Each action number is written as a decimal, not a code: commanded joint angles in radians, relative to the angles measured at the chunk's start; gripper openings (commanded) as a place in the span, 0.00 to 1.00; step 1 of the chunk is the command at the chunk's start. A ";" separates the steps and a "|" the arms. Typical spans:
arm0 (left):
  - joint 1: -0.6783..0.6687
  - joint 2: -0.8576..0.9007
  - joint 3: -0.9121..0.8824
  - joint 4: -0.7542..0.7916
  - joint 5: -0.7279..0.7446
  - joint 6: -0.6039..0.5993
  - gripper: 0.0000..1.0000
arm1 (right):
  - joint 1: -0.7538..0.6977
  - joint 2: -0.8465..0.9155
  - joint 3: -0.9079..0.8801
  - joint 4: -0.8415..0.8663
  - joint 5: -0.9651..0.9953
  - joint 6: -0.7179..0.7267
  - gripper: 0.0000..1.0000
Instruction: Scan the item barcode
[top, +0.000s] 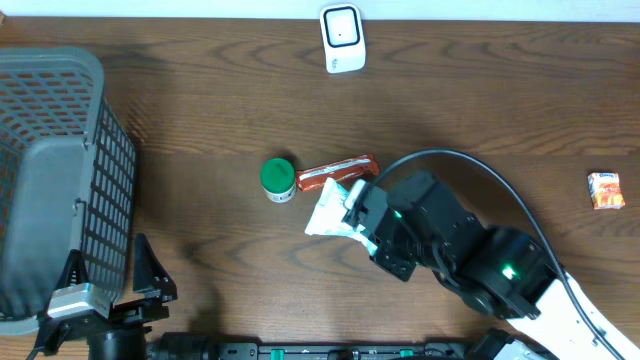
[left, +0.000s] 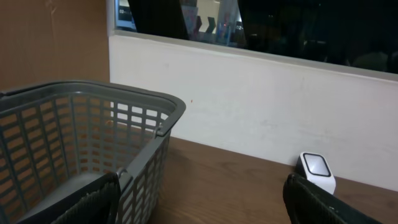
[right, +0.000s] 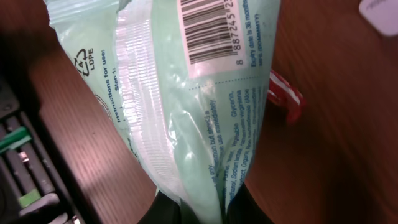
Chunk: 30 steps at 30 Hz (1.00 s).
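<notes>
the right gripper (right: 198, 208) pinched the pouch (right: 180, 112) by its edge, so its barcode (right: 208, 31) probably needed turning squarely toward the scanner (top: 342, 38).

Basket (top: 60, 180) at tabletop (top: 200, 100) left; scanner (top: 343, 38) at far edge — jar (top: 278, 180), bar (top: 335, 172), pouch (top: 325, 212) cluster centrally; packet (top: 605, 190) far right.

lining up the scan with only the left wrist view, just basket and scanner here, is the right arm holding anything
Observer: Yes, the right gripper is shut on a pale green pouch.
Operator: barcode visible
Observer: Yes, the barcode faces the right wrist camera, at the pouch's end away from the grip.
Operator: where is it vs the scanner
Observer: Overhead, the pouch is near the middle of the table, apart from the scanner at the far edge.
</notes>
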 joint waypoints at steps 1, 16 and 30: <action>-0.005 -0.007 -0.005 0.001 -0.009 0.017 0.84 | 0.018 -0.040 -0.001 0.000 0.003 -0.019 0.01; -0.005 -0.007 -0.005 0.002 -0.009 0.017 0.84 | -0.117 0.507 -0.001 0.613 1.056 -0.310 0.01; -0.005 -0.007 -0.005 0.002 -0.009 0.017 0.84 | -0.365 1.183 0.313 2.143 0.910 -1.732 0.01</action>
